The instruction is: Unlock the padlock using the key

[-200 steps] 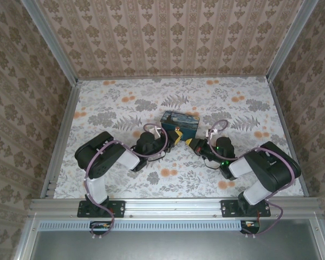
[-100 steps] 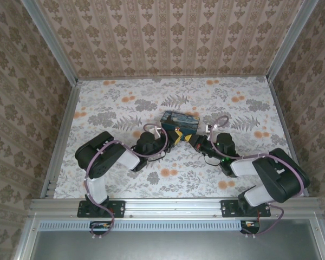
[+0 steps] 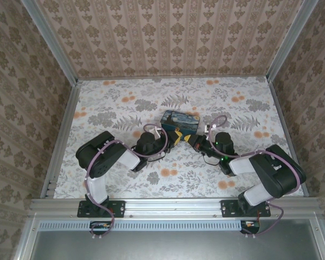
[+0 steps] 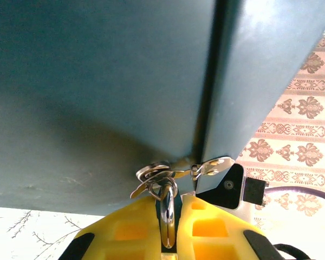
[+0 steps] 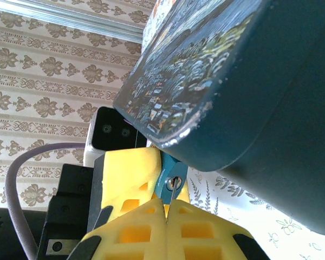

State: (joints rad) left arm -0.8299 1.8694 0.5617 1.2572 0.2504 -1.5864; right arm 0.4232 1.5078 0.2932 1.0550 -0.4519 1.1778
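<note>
Since 1 second ago the right arm has shifted. From above, its wrist has crept toward 12 o'clock, nearer the box point(image 3: 180, 121), and its elbow has resettled, with most of that done in the first half second. The left arm, the box and the table point(image 3: 124, 103) look unchanged.

From above, the left gripper point(image 3: 175, 136) sits at the box's 7 o'clock and the right gripper point(image 3: 190, 141) at its 5 o'clock, the 2 tips almost meeting.

In the right wrist view, the right gripper point(image 5: 163, 208) has its yellow fingers pressed together on the key point(image 5: 173, 190), a thin dark sliver. The key's long axis runs from 6 to 12 o'clock. Its tip points to 12, at the keyhole in the teal padlock point(image 5: 167, 176) (how deep it sits cannot be told). The padlock hangs just under the box's lower edge, against a yellow finger of the left gripper at its 9 o'clock.

In the left wrist view, the left gripper point(image 4: 168, 205) is clamped on the padlock's body. The shackle, a metal loop, also has its long axis from 6 to 12 o'clock, and its top threads the hasp point(image 4: 157, 174) at the box's seam. The padlock body is hidden between the fingers there.
</note>
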